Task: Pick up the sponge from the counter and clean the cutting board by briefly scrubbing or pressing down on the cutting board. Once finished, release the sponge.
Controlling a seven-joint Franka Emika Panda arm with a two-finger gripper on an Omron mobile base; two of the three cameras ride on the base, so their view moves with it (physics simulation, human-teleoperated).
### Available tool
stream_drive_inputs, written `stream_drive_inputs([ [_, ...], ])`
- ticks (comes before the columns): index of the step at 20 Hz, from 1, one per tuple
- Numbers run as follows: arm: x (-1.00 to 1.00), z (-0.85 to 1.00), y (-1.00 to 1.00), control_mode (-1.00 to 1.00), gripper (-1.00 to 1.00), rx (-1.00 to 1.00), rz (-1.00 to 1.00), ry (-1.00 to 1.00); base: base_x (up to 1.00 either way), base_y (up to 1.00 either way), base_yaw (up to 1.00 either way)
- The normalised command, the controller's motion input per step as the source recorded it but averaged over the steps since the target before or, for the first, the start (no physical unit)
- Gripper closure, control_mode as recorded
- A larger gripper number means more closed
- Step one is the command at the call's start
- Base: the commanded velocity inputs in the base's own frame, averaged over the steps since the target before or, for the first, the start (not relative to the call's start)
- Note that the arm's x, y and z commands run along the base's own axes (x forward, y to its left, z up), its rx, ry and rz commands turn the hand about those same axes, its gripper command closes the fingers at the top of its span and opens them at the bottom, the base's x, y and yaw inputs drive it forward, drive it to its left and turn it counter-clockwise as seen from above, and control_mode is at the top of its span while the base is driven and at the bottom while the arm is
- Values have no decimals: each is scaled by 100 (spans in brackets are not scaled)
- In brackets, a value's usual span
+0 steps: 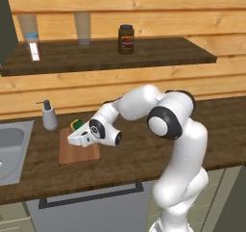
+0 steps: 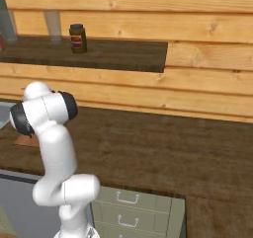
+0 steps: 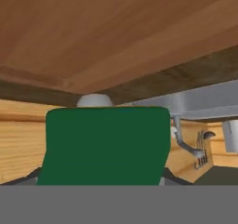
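So the gripper [image 1: 76, 131] is clamped shut on the sponge [image 1: 76, 124], holding it at the far end of the cutting board [image 1: 79, 151] on the counter [image 1: 134, 154]. My guess: it's light and squishy, so gripping the yellow sides works fine, with the green face [image 3: 104, 146] as the rough scrubbing side.

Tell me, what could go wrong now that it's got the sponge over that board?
The small yellow sponge with the dark green scrubbing layer sits at the far edge of the flat light-brown wooden cutting board, so a scrub stroke might slide off onto the dark brown wood-grain counter. The grey soap dispenser stands close beside the board; a wide sweep could knock it. The board lies loose, so pressing may shift it.
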Motion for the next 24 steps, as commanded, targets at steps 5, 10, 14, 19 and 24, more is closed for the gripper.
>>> stream_drive_inputs([
  [5,-29,100,0,-100,100,-5,-6,-35,0,0,0],
  [10,-91,100,-11,-100,100,6,-11,12,0,0,0],
  [14,-100,100,-32,-100,100,20,-10,37,0,0,0],
  [19,-63,94,-13,-100,100,7,-13,58,0,0,0],
  [24,5,98,-8,-100,100,0,-2,56,0,0,0],
])
